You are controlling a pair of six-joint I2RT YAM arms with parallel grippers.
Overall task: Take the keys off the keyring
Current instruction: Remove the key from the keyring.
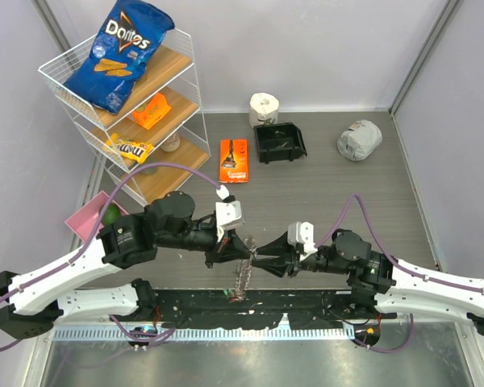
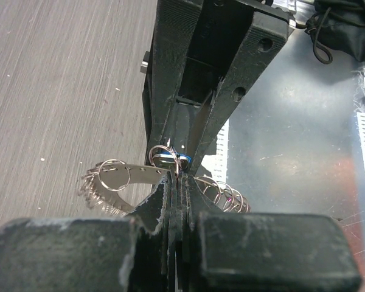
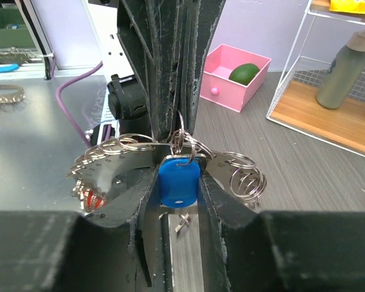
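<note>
The left gripper [image 1: 242, 247] is clamped tight on the keyring [image 1: 243, 278], which dangles toward 6 o'clock beneath it, while the right gripper [image 3: 178, 171], half-closed, flanks the blue-headed key [image 3: 179, 185], contact unclear.

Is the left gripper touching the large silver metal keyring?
Touching. Left wrist view shows the left gripper shut on the large silver metal keyring.

Jaws of the left gripper [image 2: 175, 182] tight on the keyring [image 2: 140, 173] (blue-headed key [image 2: 184, 159] just beyond)
</note>
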